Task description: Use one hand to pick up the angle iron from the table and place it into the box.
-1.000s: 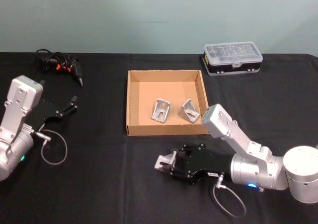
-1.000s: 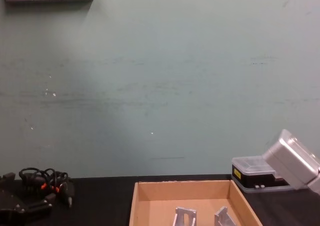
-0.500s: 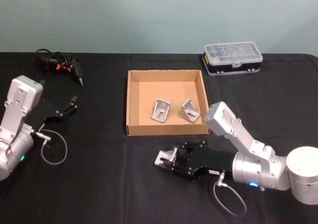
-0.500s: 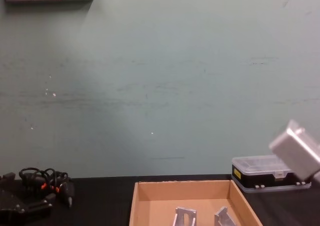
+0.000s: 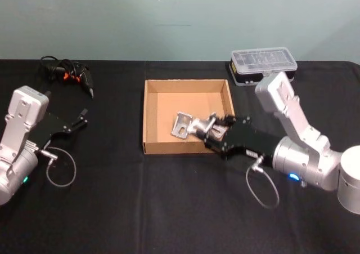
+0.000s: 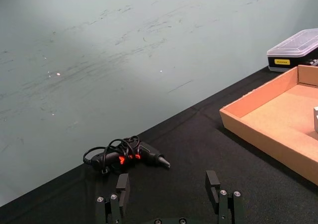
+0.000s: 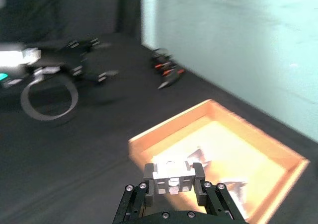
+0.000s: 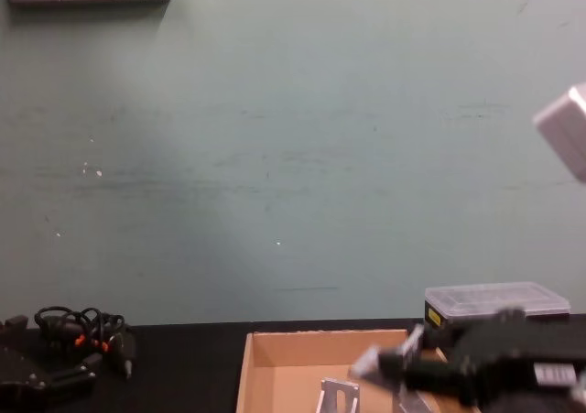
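- Angle iron clamped between the fingers of the right gripper, held above the box near its front right corner, clear of the floor as far as could be judged.
- In the right wrist view, iron seated squarely between the two fingers, box directly beyond and below.
- Two more irons already inside: one mid-box toward the front wall, just beside the held piece; another largely hidden under the gripper.
- Step in hand, judged: carry still under way, placing not yet begun; pick-up finished, release not yet made.
- Next move, judged: lower onto bare cardboard, away from the two resting irons and the front wall, then part the fingers and lift straight out.
- Risk, judged: dropping onto the neighbouring iron, or catching the low wall on the way out.
- Left gripper parked near the table's left edge, fingers spread and holding nothing.
- Cable bundle at the back left, organiser case at the back right, both well apart from the work.
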Controlling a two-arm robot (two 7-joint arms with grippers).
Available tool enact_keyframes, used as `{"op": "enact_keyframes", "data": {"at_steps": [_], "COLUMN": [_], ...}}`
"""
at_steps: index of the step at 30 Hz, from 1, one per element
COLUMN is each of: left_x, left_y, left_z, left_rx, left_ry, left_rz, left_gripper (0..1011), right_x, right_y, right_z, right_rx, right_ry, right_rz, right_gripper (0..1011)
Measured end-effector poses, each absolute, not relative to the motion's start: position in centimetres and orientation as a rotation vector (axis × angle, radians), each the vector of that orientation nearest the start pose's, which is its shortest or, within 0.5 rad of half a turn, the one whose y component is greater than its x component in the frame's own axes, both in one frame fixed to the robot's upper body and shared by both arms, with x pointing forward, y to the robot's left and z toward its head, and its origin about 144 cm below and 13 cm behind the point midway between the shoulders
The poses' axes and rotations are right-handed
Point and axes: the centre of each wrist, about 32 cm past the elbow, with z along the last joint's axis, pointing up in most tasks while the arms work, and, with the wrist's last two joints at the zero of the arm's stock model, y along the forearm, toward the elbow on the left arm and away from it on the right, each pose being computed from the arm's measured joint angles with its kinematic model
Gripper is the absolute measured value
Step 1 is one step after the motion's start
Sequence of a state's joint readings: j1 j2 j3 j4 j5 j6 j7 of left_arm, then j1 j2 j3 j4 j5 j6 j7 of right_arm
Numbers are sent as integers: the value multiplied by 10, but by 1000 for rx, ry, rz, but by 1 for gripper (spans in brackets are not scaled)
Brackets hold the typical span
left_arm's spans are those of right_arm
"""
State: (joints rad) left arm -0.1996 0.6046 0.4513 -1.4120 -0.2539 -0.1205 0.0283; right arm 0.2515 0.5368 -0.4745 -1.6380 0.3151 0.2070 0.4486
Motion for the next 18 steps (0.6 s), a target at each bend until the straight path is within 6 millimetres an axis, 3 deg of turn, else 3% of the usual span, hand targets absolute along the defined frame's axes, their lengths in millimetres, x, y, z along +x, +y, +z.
{"op": "enact_keyframes", "data": {"at_steps": [9, 18], "left_x": [489, 489], "left_y": [310, 310], "left_z": [1140, 1140], "left_rx": [304, 304], "left_ry": [-285, -285], "left_rz": [1248, 1248], "left_gripper": [1000, 1000], "right_x": [516, 543], "right_y": [-231, -215], "right_z": [1218, 1216], "right_rx": [-260, -277], "right_ry": [-85, -57], "right_rz": [-897, -948], "right_gripper": [456, 453]}}
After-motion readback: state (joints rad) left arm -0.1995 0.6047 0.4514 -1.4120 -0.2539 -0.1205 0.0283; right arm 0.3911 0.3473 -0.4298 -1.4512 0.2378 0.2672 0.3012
